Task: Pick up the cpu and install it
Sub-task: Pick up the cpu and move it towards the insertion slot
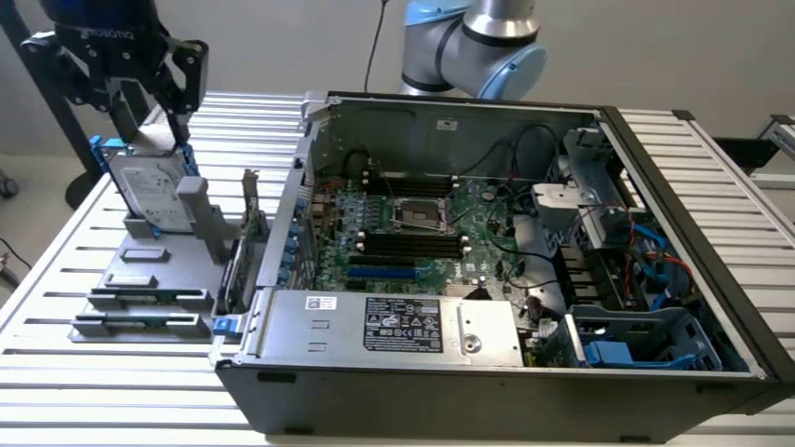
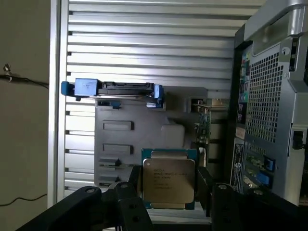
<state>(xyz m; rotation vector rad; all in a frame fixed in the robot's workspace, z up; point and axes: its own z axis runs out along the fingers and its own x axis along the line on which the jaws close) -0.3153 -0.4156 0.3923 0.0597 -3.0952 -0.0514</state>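
Two fingers [image 2: 135,186] of my gripper [image 2: 168,190] pinch cpu [image 2: 168,178] by opposite edges; I judge it light, stiff, slick-topped, fragile underneath: edge hold suits.

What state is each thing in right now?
cpu, held in the air, flat face to the wrist camera.
pincer, shut on the cpu's two side edges.
computer case, open, inside exposed.
socket, appears empty.
hard drive, standing upright on edge.
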